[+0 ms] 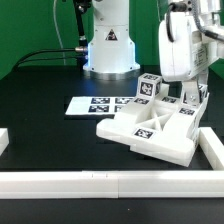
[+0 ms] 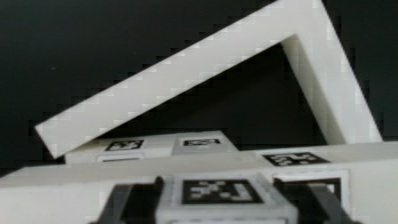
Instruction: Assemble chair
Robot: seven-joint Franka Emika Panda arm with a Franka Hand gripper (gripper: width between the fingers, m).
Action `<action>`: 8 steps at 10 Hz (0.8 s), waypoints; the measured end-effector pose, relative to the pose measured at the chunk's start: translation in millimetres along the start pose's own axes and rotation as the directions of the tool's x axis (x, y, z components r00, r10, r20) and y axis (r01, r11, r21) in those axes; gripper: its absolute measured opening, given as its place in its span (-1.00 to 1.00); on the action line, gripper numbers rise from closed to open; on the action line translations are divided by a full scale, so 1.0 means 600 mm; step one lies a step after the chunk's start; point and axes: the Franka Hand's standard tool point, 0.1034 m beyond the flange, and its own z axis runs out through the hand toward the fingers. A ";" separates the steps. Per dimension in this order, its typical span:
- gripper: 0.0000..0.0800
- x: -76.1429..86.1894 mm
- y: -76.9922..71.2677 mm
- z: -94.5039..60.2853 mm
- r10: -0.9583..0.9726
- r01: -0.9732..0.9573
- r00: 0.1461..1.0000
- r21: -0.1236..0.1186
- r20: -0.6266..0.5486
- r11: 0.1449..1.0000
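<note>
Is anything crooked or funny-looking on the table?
Yes. The chair is only half built and sits tilted, its near edge just clear of the border rail in the corner. One tagged block sticks up higher than the rest. Nothing looks broken or spilled.

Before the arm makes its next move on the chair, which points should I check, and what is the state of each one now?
1. Tool shut on the small white square tagged block: ok, the block fills the gap between the fingers.
2. Held block fully seated on the white plastic chair assembly with the X-braced panel: cannot tell.
3. Assembly lying inside the corner of the long white border rail: ok.
4. Second white tagged block upright on the assembly: ok.
5. Thin flat white marker board clear of the assembly: cannot tell, their edges meet in the exterior view.
</note>
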 end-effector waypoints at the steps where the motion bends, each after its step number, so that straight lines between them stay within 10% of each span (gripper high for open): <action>1: -0.30 -0.002 0.003 0.001 0.005 -0.005 1.000 -0.003 0.005 1.000; 3: -0.30 -0.003 0.004 0.002 -0.026 0.026 1.000 -0.004 0.006 1.000; 6: 0.53 -0.004 0.005 0.002 -0.035 0.035 0.999 -0.004 0.005 0.999; 8: 0.60 -0.004 0.009 -0.002 -0.084 0.084 0.996 -0.015 0.007 0.996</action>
